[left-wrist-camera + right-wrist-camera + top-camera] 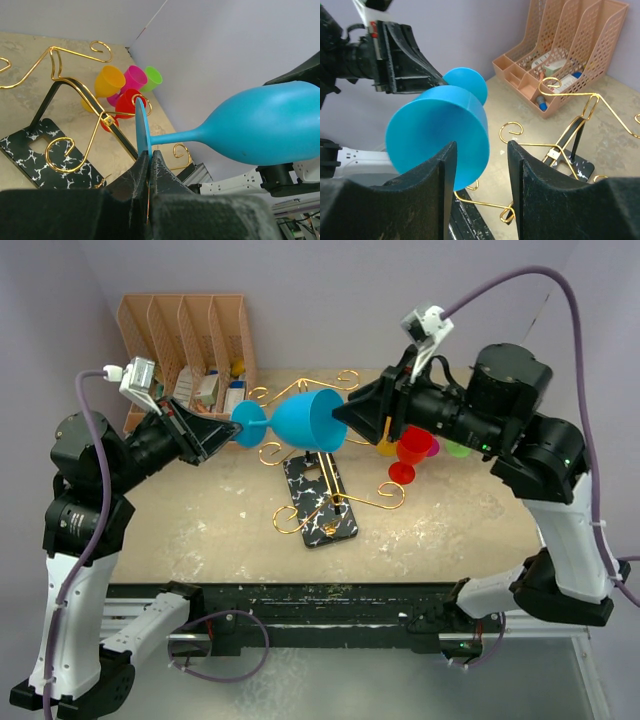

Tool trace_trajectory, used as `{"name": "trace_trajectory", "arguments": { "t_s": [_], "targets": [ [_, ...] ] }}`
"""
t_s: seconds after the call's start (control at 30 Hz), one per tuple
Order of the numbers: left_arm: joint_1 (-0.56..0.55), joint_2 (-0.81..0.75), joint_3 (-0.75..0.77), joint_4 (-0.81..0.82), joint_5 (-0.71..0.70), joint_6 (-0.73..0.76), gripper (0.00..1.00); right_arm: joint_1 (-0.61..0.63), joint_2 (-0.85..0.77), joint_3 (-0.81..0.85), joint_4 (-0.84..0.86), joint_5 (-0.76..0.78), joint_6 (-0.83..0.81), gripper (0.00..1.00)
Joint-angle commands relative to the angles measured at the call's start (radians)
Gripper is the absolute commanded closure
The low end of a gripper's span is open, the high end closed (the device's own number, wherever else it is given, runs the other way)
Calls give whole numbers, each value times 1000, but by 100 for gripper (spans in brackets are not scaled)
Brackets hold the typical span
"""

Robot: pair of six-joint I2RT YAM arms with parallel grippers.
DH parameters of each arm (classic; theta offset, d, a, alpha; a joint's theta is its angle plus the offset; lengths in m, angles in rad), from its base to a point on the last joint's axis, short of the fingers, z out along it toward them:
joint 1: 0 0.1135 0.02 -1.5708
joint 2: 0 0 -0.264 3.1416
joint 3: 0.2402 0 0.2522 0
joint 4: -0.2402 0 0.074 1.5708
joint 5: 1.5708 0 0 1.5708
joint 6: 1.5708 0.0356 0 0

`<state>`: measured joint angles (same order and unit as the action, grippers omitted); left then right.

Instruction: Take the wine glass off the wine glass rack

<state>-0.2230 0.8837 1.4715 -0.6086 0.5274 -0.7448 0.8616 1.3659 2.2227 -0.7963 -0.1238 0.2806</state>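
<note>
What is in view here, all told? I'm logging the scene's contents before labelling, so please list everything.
wine glass: one, blue, held sideways above the rack
wine glass rack: one, gold wire on a black white-veined base, middle of the table
small glasses: four, orange, pink, green, red, clustered at the right rear
desk organiser: one, peach, slotted, back left corner
small items: several, mixed colours, in the organiser's slots; too small to identify
table: one, beige, under everything
left hand: one, black, shut on the wine glass's foot
right hand: one, black, open, at the bowl's rim
</note>
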Motion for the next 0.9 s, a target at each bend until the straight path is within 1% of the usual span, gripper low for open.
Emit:
{"name": "trace_trajectory", "arguments": {
  "t_s": [0.0,0.1,0.13,0.17,0.2,0.23,0.27,0.3,0.33,0.37,0.4,0.43,0.47,0.53,0.57,0.63,0.7,0.77,0.83,0.87],
  "targets": [
    [0,-3,51,59,16,-6,100,1,22,-12,67,-8,1,52],
    [1,-4,50,62,16,-7,100,1,44,-12,66,-25,4,53],
    [1,-1,50,61,18,-7,100,1,53,-10,62,-28,9,59],
    [0,-1,51,61,17,-7,100,1,61,-5,52,-28,19,72],
    [0,1,50,60,16,-6,100,1,69,2,41,-28,28,88],
    [1,1,49,58,14,-3,100,1,74,11,36,-16,32,100],
    [0,3,48,51,7,-1,100,1,76,21,29,35,36,100],
    [0,5,46,40,-2,1,97,1,78,38,14,100,39,100],
    [-1,8,45,26,-13,3,85,-1,88,79,-10,184,38,100],
    [-1,9,42,12,-27,6,75,-2,98,115,-41,280,30,100],
    [-1,11,38,1,-41,8,68,-16,108,151,-75,378,21,100],
    [0,11,33,-10,-58,12,64,-40,117,182,-99,471,12,100],
    [1,9,29,-21,-80,18,60,-75,122,211,-115,533,0,100],
    [0,5,26,-52,-126,30,55,-190,130,246,-144,622,-28,100],
    [0,1,26,-68,-150,44,53,-267,134,258,-162,629,-35,100],
    [1,-2,31,-107,-213,67,52,-445,133,247,-197,590,-33,100],
    [1,-3,44,-156,-287,95,51,-594,97,148,-191,584,-29,100],
    [1,3,55,-201,-360,123,51,-735,56,32,-192,523,-2,100],
    [1,12,65,-250,-435,153,51,-864,12,-90,-202,422,22,100],
    [1,20,73,-272,-467,169,51,-910,-16,-156,-196,385,29,100]
  ]
}}
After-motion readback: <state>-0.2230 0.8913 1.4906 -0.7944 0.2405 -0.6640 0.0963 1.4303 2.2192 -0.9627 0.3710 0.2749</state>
